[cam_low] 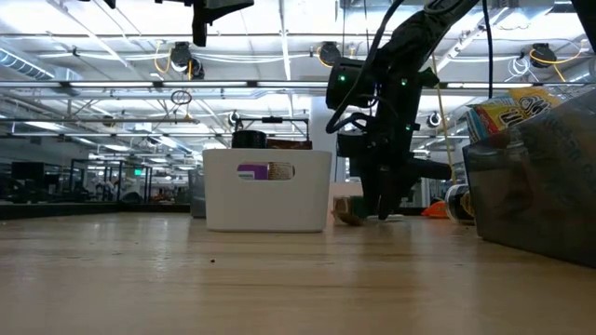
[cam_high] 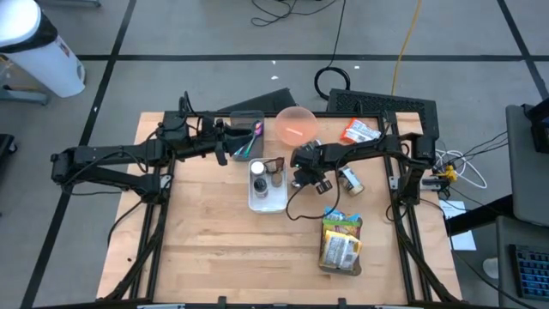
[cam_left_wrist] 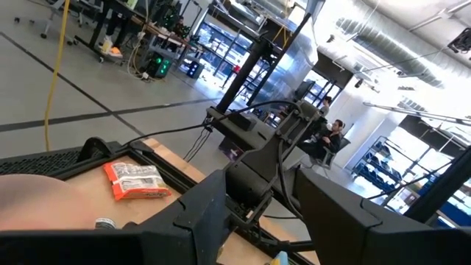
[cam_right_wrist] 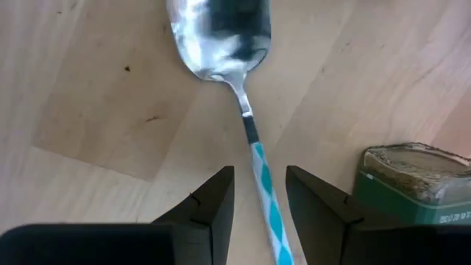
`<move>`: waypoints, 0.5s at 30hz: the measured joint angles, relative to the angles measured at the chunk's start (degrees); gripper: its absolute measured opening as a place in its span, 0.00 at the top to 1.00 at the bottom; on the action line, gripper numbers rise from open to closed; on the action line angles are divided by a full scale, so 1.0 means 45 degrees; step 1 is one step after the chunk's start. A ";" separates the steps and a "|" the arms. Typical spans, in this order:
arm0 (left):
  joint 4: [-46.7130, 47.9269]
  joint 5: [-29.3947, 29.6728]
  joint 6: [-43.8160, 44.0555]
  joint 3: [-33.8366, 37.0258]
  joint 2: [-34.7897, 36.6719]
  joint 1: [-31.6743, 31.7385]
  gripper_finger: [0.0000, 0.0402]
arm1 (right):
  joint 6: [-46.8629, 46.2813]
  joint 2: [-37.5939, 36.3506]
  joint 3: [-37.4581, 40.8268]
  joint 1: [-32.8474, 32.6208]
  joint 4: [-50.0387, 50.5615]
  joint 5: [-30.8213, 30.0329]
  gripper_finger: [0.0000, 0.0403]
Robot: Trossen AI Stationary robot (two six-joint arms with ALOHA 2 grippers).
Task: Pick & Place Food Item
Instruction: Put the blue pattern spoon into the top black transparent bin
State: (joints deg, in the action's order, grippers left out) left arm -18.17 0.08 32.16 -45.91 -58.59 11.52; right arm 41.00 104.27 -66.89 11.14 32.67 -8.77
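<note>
Right wrist view: right gripper (cam_right_wrist: 259, 193) is sitting low over a spoon (cam_right_wrist: 234, 55) lying flat on the bench (cam_right_wrist: 88, 110), jaws narrowly open and straddling its teal-striped handle, not gripping yet. Pick and place both pending. Left gripper (cam_high: 222, 153) is idling above the grey bin (cam_high: 246, 123), jaws apart, holding nothing.

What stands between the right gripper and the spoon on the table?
Nothing visible. The right gripper is open, straddling the spoon handle on bare wood. A green-labelled jar sits beside it, clear of the fingers.
</note>
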 joint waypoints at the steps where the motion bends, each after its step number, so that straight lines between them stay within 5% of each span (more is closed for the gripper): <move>1: -0.0005 -0.0004 0.0000 0.0000 0.0000 -0.0003 0.56 | 0.0007 0.0000 0.0000 0.0000 -0.0020 -0.0005 0.71; 15: -0.0005 0.0005 0.0005 0.0000 0.0000 0.0001 0.56 | -0.0255 -0.0010 0.0000 0.0676 -0.0261 0.1687 0.71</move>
State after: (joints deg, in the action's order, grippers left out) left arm -18.20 0.10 32.18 -45.91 -58.59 11.53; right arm 39.86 104.22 -66.89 14.18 31.49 -1.18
